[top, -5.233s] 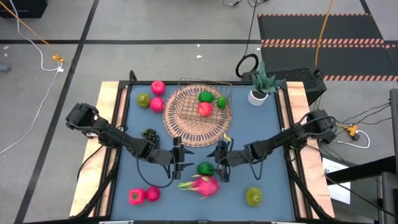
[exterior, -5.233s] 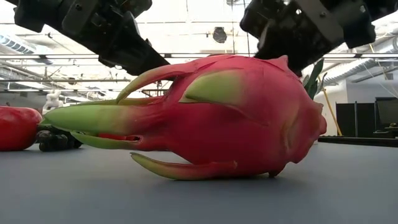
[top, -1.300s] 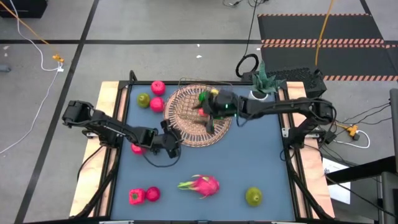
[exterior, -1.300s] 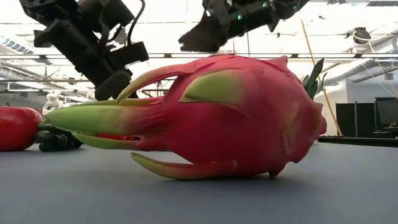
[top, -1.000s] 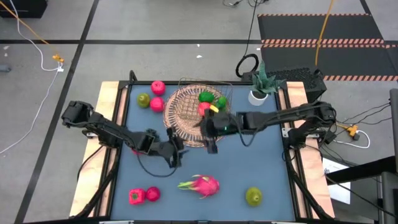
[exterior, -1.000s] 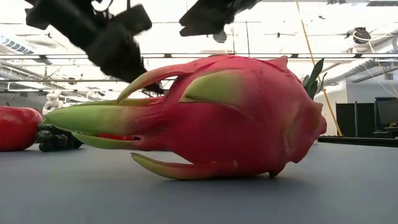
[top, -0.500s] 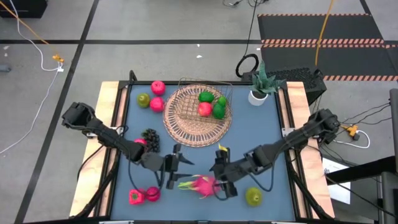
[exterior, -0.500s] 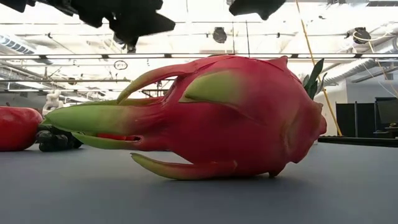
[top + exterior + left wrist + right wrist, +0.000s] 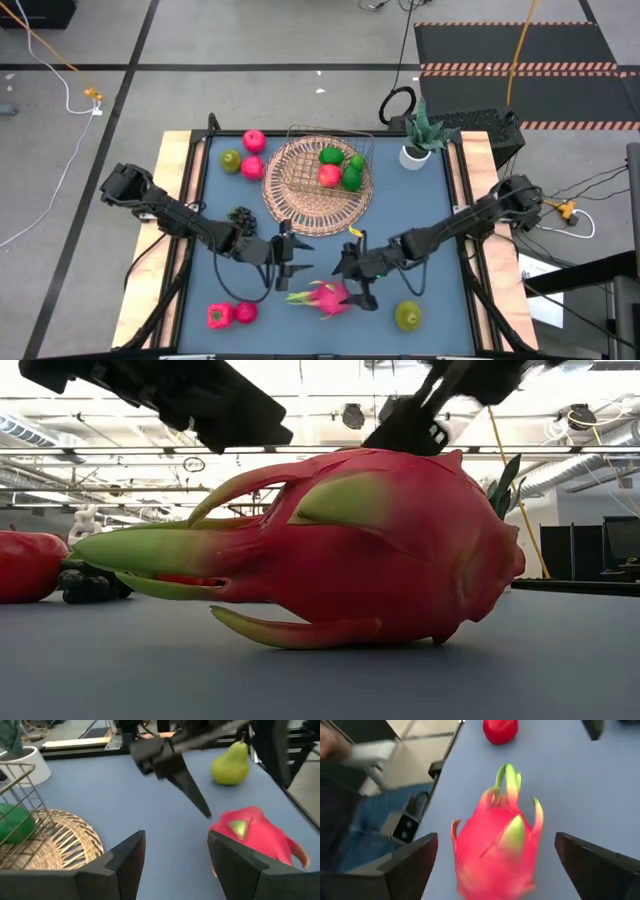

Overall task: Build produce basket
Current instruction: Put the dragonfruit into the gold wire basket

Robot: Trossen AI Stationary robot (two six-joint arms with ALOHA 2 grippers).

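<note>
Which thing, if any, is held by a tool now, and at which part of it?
Nothing is held. The right tool is open above the dragon fruit without touching it; the left tool is open and empty.

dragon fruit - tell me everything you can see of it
The dragon fruit is a toy: a glossy pink-red oval body with green-tipped scales and long green leaf tips at one end. It lies on its side on the blue table, near the front edge, outside the basket. Nothing grips it. The right gripper hangs above it with jaws open wide; the left gripper is close by.
</note>
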